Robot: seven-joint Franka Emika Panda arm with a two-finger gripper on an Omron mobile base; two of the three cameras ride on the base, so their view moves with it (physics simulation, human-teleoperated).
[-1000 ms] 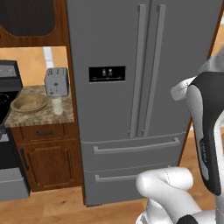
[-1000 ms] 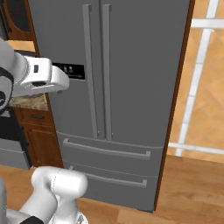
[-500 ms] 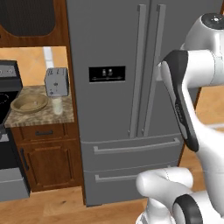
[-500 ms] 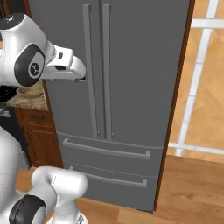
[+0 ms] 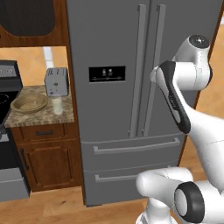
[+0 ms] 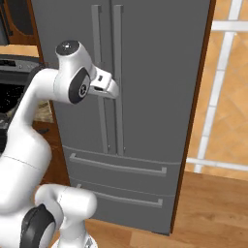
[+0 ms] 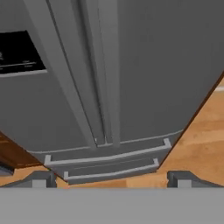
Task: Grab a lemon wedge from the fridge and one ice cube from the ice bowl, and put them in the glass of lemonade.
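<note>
The fridge (image 5: pixel 109 43) stands straight ahead with both doors and both drawers shut, so the lemon wedge is hidden. My gripper (image 6: pixel 112 90) hangs in front of its two long door handles (image 6: pixel 117 72) at mid height, short of them. In the hand view my gripper (image 7: pixel 111 180) is open, its tips wide apart with nothing between them, looking down the handles (image 7: pixel 105 74) and the fridge (image 7: pixel 144 65). On the counter to the left sit the ice bowl (image 5: pixel 29 103) and the glass of lemonade (image 5: pixel 57 105). The ice cube cannot be made out.
A silver toaster (image 5: pixel 56 82) stands behind the glass. A black stove (image 5: pixel 6 94) borders the counter's left end, with a wooden cabinet (image 5: pixel 43 153) below. A tan wall with white strips and wood floor (image 6: pixel 218 208) lie right of the fridge (image 6: pixel 155 72).
The arm has swung up and forward, carrying the hand from beside the dispenser panel to the front of the door handles. The jaws stay open.
</note>
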